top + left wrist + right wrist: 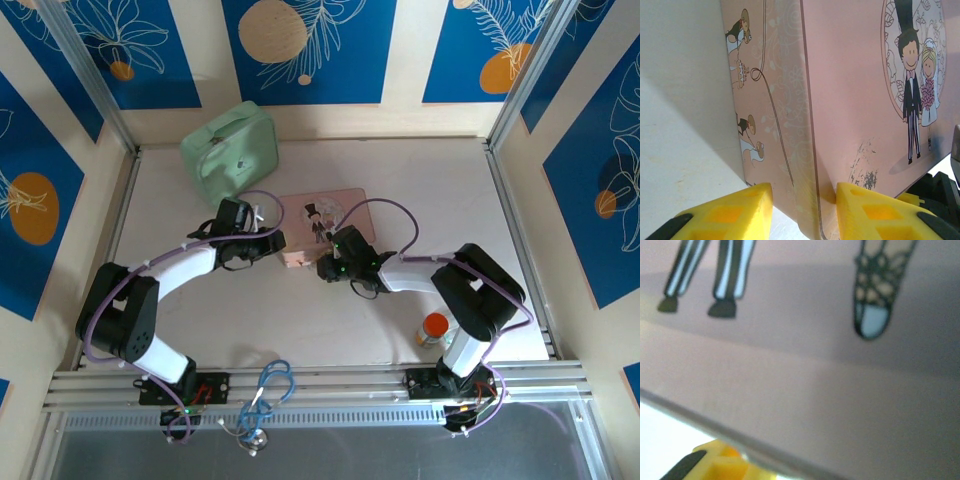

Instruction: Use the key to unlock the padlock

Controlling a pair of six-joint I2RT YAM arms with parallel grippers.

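The pink picture tin [322,222] lies flat at mid-table, and its lid with the bride-and-groom drawing shows close up in both wrist views. My left gripper [272,246] is at the tin's left near corner. Its yellow fingers [742,212] straddle the corner edge [812,200], open: one rests on the lid and a strip of table shows between the other and the side wall. My right gripper [333,267] is pressed to the tin's near edge. One blurred yellow finger [715,466] peeks from under the rim. The padlock and the key are hidden.
A mint-green case [230,150] stands at the back left. An orange-capped bottle [433,328] sits by the right arm's base. A blue cord loop with small metal bits [266,392] lies on the front rail. Aluminium posts frame the table sides.
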